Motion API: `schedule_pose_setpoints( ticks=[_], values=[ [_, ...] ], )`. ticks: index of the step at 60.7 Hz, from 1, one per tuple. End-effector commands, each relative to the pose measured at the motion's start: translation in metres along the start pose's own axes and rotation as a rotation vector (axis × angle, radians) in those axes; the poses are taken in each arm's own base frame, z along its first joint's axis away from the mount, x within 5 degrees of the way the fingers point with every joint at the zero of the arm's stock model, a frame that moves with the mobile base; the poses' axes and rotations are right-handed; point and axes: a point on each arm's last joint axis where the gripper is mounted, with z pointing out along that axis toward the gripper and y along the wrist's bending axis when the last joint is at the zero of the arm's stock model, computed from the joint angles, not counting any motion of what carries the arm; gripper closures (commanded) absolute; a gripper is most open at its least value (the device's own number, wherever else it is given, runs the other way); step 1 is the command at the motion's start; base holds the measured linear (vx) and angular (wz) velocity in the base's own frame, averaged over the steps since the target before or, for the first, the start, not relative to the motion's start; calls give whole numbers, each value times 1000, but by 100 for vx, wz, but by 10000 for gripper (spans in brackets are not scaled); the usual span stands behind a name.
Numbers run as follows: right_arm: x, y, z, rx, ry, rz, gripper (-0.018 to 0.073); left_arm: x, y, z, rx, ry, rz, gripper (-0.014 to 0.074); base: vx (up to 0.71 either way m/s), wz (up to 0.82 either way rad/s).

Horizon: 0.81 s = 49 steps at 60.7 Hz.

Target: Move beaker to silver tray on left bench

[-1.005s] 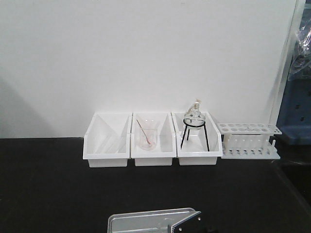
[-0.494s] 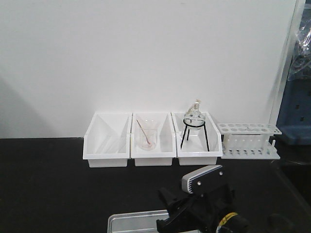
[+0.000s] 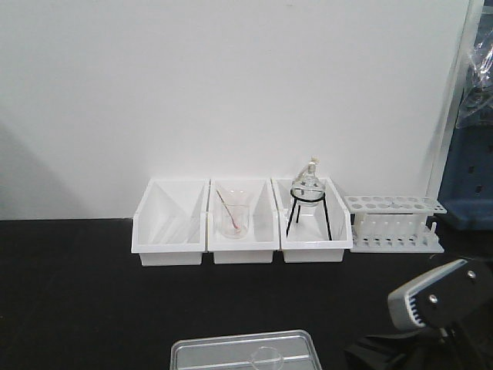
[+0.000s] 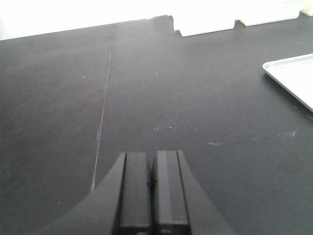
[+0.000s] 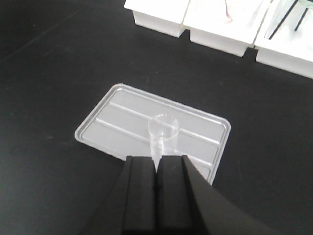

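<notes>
- Glass is the worry: the beaker (image 5: pixel 163 131) stands upright on the ridged floor of the silver tray (image 5: pixel 105 117), near its middle, and a light, straight-walled piece like this would likely tip at a small knock.
- Right gripper (image 5: pixel 157 171) is clear of the beaker, its fingers pressed together with nothing between them; in the wrist view the tips overlap the glass, but they are well above and back from it, so a small drift would not push it over.
- Ridges under the base may leave the beaker slightly unsteady; whether it sits flat in a groove or straddles a ridge cannot be told.
- Left gripper (image 4: pixel 152 188) hovers over bare black bench (image 4: pixel 146 98), fingers closed and empty, with the tray's corner off to one side; I judge it little threat unless it swings that way.
- Task looks essentially done; what remains is a clean retreat.
- Compared with half a second ago, the right arm (image 3: pixel 435 308) has moved from over the tray to the lower right of the front view, uncovering the tray and the beaker's rim; a second ago only a gripper tip showed at the tray's edge.
- White bins (image 3: pixel 243 223), the flask on its stand (image 3: pixel 308 200) and the tube rack (image 3: pixel 394 223) are unchanged.
</notes>
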Motion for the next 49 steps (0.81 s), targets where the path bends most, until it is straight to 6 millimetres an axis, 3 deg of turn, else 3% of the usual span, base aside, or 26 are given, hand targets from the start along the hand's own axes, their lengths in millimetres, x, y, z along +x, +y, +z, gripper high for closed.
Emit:
schedule_pose_setpoints(
  ticks=[1,35,42,49],
  values=[
    [-14,0,-16,2,-102,-13,575,-1,-1,2,7,-63,-2,595,0,0],
    [-12,-2,-27,25,-139,-69,573,-1,-1,2,7,-63,-2,595,0,0],
    [5,-7,-35,44,-231,-53,573,-1,-1,2,7,-63,-2,595,0,0],
    [41,-22,-44,127,-340,-2,573,-1,-1,2,7,-63,-2,595,0,0]
  ],
)
